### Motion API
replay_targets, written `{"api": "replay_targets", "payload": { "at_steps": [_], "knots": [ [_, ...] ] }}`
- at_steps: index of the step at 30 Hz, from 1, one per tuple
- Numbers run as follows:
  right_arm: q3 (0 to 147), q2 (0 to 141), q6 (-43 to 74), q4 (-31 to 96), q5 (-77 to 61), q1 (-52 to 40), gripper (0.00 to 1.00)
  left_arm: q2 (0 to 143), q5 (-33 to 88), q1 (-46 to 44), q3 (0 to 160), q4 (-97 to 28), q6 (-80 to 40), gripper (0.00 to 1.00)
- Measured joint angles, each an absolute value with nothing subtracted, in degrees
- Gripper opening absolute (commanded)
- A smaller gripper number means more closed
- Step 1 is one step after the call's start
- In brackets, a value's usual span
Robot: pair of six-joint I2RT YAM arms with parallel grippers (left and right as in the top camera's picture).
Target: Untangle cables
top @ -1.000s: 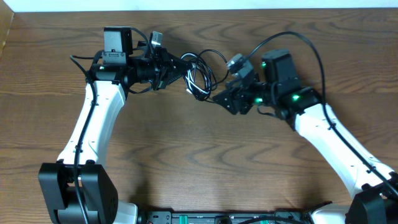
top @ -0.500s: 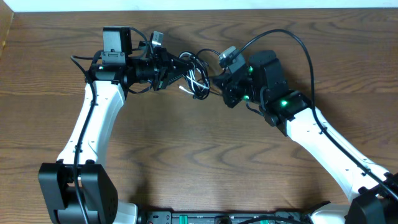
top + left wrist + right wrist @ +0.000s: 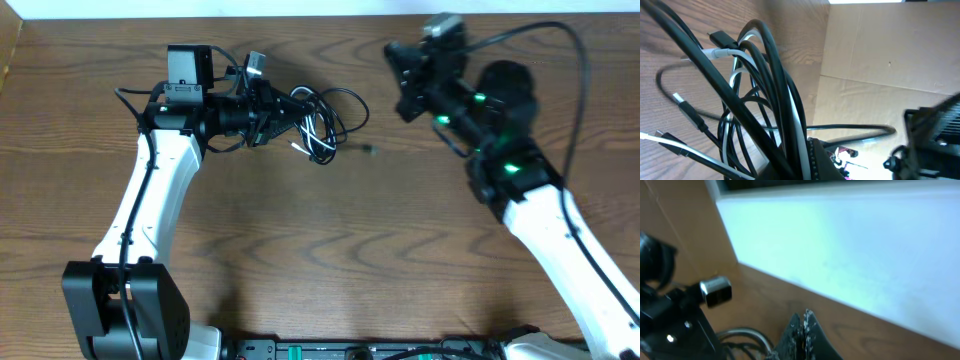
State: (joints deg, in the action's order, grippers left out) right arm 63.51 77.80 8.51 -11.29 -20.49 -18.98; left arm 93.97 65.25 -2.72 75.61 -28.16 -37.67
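**Left clamped on bundle, right shut and empty**

Left gripper (image 3: 285, 112) is closed tight on the cable bundle (image 3: 322, 118), which hangs at 12 o'clock above the table (image 3: 330, 250), near the far edge. The bundle fans out toward 3 o'clock from the jaws. The black cables (image 3: 772, 75) loop over each other and the white cable (image 3: 312, 140) threads through on the bundle's 6 o'clock side. One plug end (image 3: 371, 150) hangs above the wood at 4 o'clock from the bundle. Right gripper (image 3: 404, 78) is at 2 o'clock from the bundle, well apart, with its fingers (image 3: 802, 330) pressed together and nothing between them. Cables are tangled.
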Motion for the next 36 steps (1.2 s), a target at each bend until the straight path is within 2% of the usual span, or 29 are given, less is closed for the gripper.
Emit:
{"api": "replay_targets", "payload": {
  "at_steps": [2, 9, 16, 25, 36],
  "knots": [
    [63.6, 76.2, 8.6, -9.4, -20.8, -17.7, 0.04, 94.0, 65.3, -2.7, 75.6, -28.2, -37.3, 0.08],
    [63.7, 76.4, 9.0, 4.5, -21.1, -15.9, 0.4, 94.0, 65.3, -2.7, 75.6, -28.2, -33.4, 0.08],
    [63.7, 78.1, 6.3, 13.8, -25.0, -15.8, 0.62, 94.0, 65.3, -2.7, 75.6, -28.3, -31.1, 0.08],
    [63.7, 86.0, 3.0, 15.4, -36.0, -17.3, 0.65, 94.0, 65.2, -2.7, 75.6, -28.1, -34.5, 0.08],
    [63.7, 91.2, 2.2, 12.6, -41.0, -21.4, 0.62, 94.0, 65.2, -2.7, 75.6, -28.1, -35.8, 0.08]
  ]
}}
